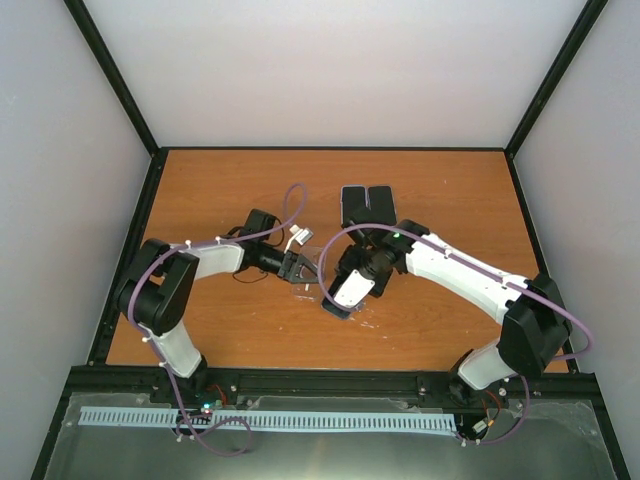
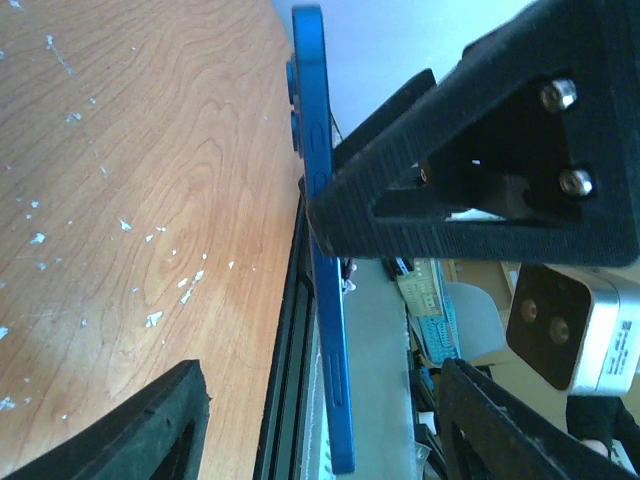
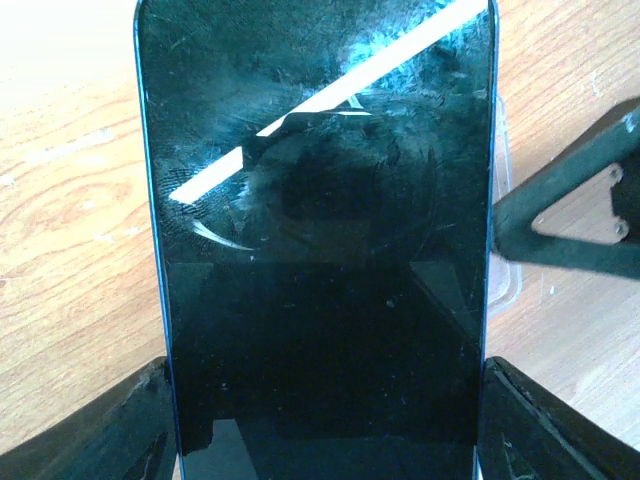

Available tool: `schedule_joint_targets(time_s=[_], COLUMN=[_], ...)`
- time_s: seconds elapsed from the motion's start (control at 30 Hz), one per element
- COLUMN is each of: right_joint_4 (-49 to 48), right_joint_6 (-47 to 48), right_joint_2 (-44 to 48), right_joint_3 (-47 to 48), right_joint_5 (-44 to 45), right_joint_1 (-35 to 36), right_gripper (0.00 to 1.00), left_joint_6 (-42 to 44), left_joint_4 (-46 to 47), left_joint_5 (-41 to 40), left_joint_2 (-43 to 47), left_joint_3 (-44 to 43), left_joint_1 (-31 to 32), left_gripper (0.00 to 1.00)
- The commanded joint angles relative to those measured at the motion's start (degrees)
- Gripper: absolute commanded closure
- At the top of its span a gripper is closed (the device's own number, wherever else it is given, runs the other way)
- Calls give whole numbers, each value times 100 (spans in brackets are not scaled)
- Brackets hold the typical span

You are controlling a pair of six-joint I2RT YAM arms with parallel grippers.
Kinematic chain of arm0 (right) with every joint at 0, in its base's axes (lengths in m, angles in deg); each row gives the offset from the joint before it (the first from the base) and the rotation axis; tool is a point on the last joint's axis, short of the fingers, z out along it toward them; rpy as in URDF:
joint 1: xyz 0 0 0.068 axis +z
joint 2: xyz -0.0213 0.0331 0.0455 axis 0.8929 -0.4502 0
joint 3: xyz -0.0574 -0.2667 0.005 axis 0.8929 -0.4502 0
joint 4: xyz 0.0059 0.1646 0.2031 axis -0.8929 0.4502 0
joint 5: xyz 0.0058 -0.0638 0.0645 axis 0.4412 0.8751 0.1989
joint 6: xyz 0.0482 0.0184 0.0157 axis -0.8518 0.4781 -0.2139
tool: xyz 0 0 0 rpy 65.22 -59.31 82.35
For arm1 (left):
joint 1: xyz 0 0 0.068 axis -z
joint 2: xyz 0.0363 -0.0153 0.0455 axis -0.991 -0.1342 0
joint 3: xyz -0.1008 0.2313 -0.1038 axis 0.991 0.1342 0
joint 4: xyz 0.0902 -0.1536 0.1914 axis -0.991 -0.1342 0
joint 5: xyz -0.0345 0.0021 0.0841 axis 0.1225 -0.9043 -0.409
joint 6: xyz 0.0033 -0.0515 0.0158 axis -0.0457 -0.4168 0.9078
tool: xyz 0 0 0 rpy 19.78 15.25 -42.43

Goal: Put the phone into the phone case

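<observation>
My right gripper (image 1: 340, 300) is shut on the blue phone (image 3: 320, 250), with a finger pressed on each long edge and the dark screen facing its wrist camera. A clear phone case (image 3: 507, 210) shows only as a thin rim behind the phone's right edge, lying on the wooden table (image 1: 230, 190). My left gripper (image 1: 299, 268) is open right beside the phone. In the left wrist view the phone (image 2: 322, 230) stands edge-on between the spread fingers (image 2: 140, 430) without touching them. Most of the case is hidden.
A black two-part flat object (image 1: 366, 205) lies on the table behind the grippers. The two arms' cables loop above the middle. Black frame rails (image 1: 130, 250) border the table on the left and at the front.
</observation>
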Motion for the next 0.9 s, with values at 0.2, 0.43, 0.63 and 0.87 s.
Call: schedule_joint_targets(time_s=[0.2, 0.43, 0.63, 0.87], right_joint_4=[121, 103, 26, 1], right_joint_6=[-118, -72, -29, -10], right_joint_2=[-41, -153, -256, -308], right_joint_3=[351, 427, 475, 579], right_joint_5=[80, 136, 201, 243], right_joint_1=[306, 387, 400, 418], right_gripper=[52, 52, 52, 51], left_joint_6=[212, 189, 172, 100], left_joint_4=[-165, -104, -80, -79], left_joint_5=[309, 350, 307, 319], left_joint_2=[-285, -339, -396, -518], left_joint_3=[-382, -346, -353, -407], left_joint_1=[214, 256, 329, 342], left_gripper=[46, 50, 52, 61])
